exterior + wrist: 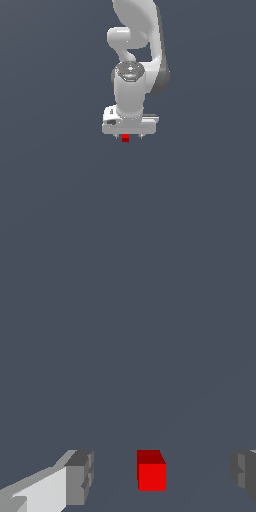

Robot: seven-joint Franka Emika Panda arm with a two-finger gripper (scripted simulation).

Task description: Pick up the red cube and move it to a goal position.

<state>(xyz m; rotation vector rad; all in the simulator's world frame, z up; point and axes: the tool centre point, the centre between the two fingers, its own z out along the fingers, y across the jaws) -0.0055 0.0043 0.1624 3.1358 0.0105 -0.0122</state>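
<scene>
In the wrist view the nearer finger pad (80, 478) stood to one side of the red cube (151, 472), the cube sat in the gap with bare grey surface on both flanks, and the far pad (244, 473) was well apart on the other side; the gripper (162, 476) was spread wide and held nothing. The cube lay closer to the first pad than to the second, so the gap was not centred on it. The likely trouble from there was that, on closing, the nearer pad would reach the cube first and shove or twist it before the far pad arrived, leaving a skewed hold. The exterior view showed the cube (125, 138) just under the gripper (129, 136), seated between the fingertips, but whether the pads had come low enough to catch its sides could not be told; a shallow grip could have let it slip out on the lift.
</scene>
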